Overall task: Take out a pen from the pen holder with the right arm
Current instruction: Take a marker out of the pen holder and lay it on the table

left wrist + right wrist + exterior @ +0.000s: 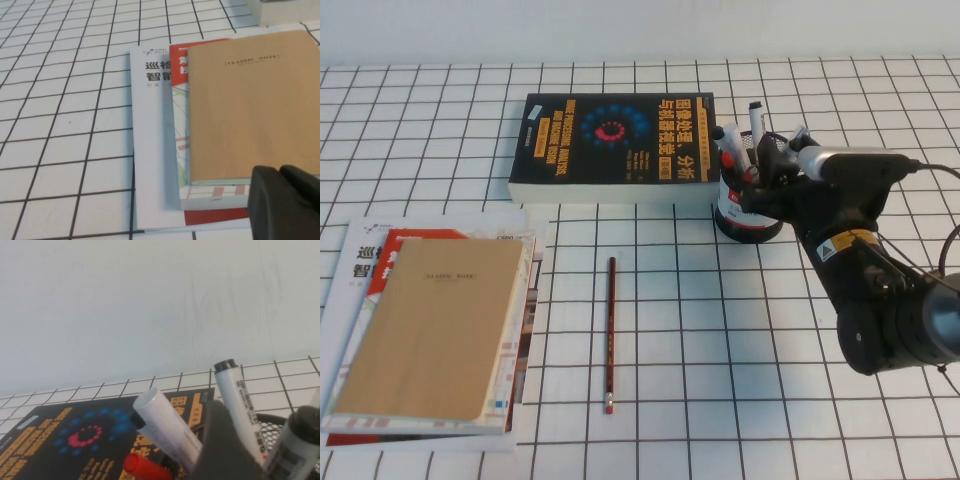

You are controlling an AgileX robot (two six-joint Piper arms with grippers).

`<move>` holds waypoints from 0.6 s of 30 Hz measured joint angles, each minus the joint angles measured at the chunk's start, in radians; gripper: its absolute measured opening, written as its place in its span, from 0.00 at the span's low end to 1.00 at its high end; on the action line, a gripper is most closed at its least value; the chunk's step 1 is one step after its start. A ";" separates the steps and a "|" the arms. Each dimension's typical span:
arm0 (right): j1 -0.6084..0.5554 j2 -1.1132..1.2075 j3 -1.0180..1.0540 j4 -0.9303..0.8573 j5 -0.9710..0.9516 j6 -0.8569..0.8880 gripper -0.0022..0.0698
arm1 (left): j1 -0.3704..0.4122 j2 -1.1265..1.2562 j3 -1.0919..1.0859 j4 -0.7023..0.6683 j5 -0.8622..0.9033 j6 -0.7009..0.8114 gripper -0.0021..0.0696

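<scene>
A black mesh pen holder (748, 222) stands just right of the dark book, holding several markers (755, 125). My right gripper (772, 160) is at the holder's top, in among the markers, and is open. In the right wrist view one dark finger (220, 445) sits between a white marker (167, 427) and a black-capped white marker (239, 405). Another marker (295, 445) leans on the other side, and a red cap (145, 469) shows lower down. The second finger is hidden. My left gripper (282, 200) hovers shut in front of the tan notebook (255, 105).
A thick dark book (615, 145) lies at the back centre, touching the holder. A red pencil (611, 333) lies on the grid cloth in the middle. The tan notebook (430, 335) rests on a stack of booklets at the front left.
</scene>
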 joint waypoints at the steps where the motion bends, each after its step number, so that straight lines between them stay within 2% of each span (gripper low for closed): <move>1: 0.000 0.005 -0.008 0.000 0.008 0.000 0.53 | 0.000 0.000 0.000 0.000 0.000 0.000 0.02; 11: -0.006 0.010 -0.039 0.000 0.069 0.000 0.51 | 0.000 0.000 0.000 0.000 0.000 0.000 0.02; 14: -0.006 0.010 -0.039 0.000 0.071 0.000 0.45 | 0.000 0.000 0.000 0.000 0.000 0.000 0.02; 18: -0.006 0.013 -0.039 0.000 0.073 0.000 0.30 | 0.000 0.000 0.000 0.000 0.000 0.000 0.02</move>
